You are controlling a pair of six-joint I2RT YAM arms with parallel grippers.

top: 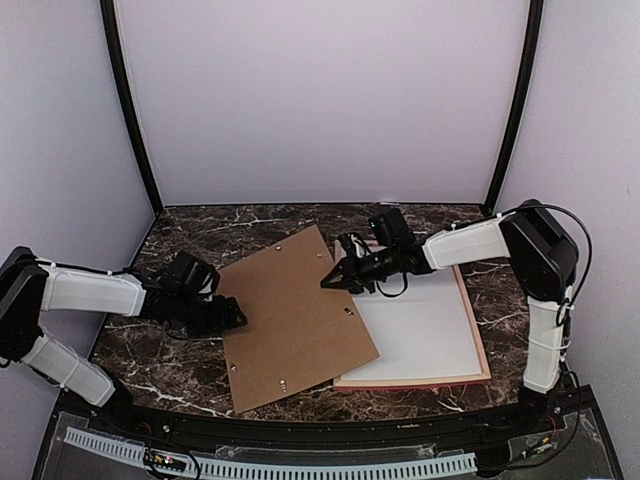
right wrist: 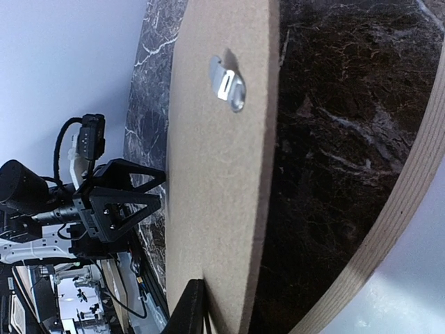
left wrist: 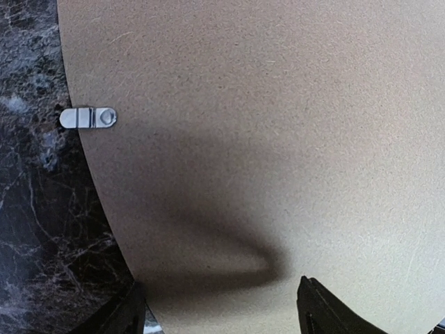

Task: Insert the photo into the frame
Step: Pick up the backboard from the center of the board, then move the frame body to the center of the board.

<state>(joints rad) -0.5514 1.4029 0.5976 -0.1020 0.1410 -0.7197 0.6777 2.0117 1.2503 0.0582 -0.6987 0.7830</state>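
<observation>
A plain tan backing panel (top: 295, 315) is seen on a black, white-veined marble surface (top: 170, 370); the frame (top: 420, 382) is edged pink-red.

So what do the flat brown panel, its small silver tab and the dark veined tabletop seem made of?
Flat brown panel: likely hardboard, matte, with fine fibrous speckle. Small silver tab: probably metal, glossy with bright highlights. Dark veined tabletop: marble or marble-look laminate, white veins; cannot tell which.
</observation>
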